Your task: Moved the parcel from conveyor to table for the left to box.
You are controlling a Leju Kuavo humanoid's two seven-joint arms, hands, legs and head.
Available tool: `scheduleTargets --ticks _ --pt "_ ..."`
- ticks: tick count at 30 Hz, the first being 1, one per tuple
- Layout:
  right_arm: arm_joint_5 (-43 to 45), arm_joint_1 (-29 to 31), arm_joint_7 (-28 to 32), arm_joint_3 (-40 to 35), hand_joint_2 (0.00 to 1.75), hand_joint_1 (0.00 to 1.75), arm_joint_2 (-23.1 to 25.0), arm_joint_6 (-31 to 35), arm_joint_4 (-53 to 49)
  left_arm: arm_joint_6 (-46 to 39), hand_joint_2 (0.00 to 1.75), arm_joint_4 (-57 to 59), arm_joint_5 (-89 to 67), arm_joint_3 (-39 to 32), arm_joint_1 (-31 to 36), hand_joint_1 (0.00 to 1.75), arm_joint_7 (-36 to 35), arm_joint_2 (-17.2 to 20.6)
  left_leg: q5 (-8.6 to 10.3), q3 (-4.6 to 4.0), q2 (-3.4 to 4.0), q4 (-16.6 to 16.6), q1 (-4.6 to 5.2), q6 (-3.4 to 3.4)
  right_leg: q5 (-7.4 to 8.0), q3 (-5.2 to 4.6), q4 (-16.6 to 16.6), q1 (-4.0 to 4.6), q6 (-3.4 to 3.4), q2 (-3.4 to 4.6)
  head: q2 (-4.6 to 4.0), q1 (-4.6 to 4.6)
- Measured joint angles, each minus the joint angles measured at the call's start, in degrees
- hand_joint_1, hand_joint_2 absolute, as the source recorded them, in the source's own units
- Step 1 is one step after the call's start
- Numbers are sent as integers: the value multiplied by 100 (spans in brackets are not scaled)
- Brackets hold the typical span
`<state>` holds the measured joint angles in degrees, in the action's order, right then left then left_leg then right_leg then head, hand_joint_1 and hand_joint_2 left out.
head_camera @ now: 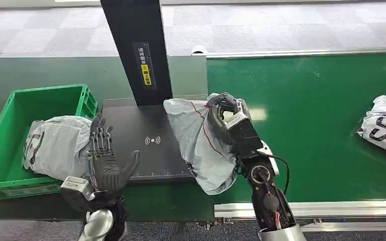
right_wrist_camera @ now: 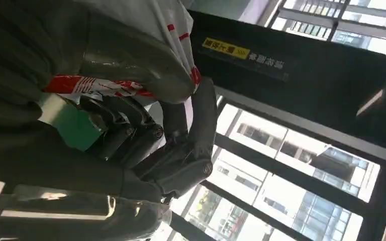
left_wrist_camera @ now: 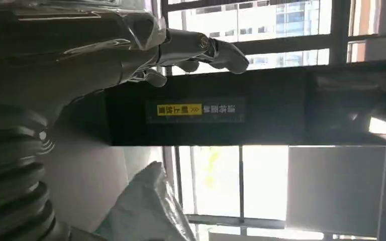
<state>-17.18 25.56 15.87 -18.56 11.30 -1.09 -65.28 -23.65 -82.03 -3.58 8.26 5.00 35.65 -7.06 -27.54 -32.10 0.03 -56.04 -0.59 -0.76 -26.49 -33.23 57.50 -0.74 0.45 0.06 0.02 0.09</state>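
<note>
Parcel (head_camera: 197, 145): grey poly bag with red markings, gripped near its top; it straddles the edge of the scan pad (head_camera: 146, 143), one part draped over the pad, the rest hanging over the green conveyor (head_camera: 311, 125).
Right hand (head_camera: 224, 118): fingers clamped around a bunched fold of the parcel; right wrist view shows dark fingers (right_wrist_camera: 130, 125) wrapped into the plastic beside red print.
Left hand (head_camera: 105, 155): holds nothing, fingers spread and pointing up, at the pad's near corner on the crate side.
Crate (head_camera: 10, 145): green box just beside the pad, opposite the conveyor; it already holds another grey bag (head_camera: 55, 145) leaning on its near wall.
Post (head_camera: 135, 45): black upright with a yellow label, standing at the pad's far edge, close to the parcel's top.
Other bag (head_camera: 384, 123): white with dark lettering, well apart from the pad, far along the conveyor.
Stage: judged mid-transfer; parcel not yet fully on the table.
Risk 1: grip is on a loose fold only, so the slack bag may slip out or swing.
Risk 2: released now, the hanging part could drag the parcel back onto the conveyor.
Risk 3: parcel top may snag the post if carried further that way.
Risk 4: left hand sits near the landing spot, so an early reach could clash with the right hand.
</note>
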Motion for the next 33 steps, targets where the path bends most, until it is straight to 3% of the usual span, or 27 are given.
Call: scheduleTargets --ticks 14,15,16,17,18,28,33 --pt "37 132 74 -253 175 175 129 -44 544 -26 175 -94 -2 -201 108 0 0 -4 0 1 -1 0 -1 0 0 -1 0 1 0 -1 0 0" --pt "37 138 74 -256 175 157 131 -44 566 -26 175 -94 -2 -210 109 0 0 -4 0 1 -1 0 0 0 0 -1 0 1 0 -1 0 -2" --pt "37 147 74 -258 175 112 131 -44 586 -26 175 -94 -2 -218 111 0 0 -4 0 1 -1 0 0 0 0 -1 0 1 0 0 0 -2" --pt "37 152 74 -260 175 112 131 -44 599 -26 175 -94 -2 -229 111 0 0 -4 0 1 -1 0 0 0 0 -1 0 1 0 -1 0 -2" --pt "37 155 74 -260 175 0 131 -44 612 -26 175 -94 -2 -238 112 0 0 -4 0 1 -1 0 0 0 0 -1 0 1 0 -1 0 0" --pt "-90 357 205 -277 175 0 146 192 920 141 175 -44 92 -325 202 0 -111 -4 1 6 0 0 0 0 1 1 0 1 -1 0 0 -2" --pt "-98 141 199 -273 175 0 72 319 154 627 175 316 273 -297 276 0 -201 -61 0 5 0 -3 1 0 1 -3 0 0 0 0 0 0"
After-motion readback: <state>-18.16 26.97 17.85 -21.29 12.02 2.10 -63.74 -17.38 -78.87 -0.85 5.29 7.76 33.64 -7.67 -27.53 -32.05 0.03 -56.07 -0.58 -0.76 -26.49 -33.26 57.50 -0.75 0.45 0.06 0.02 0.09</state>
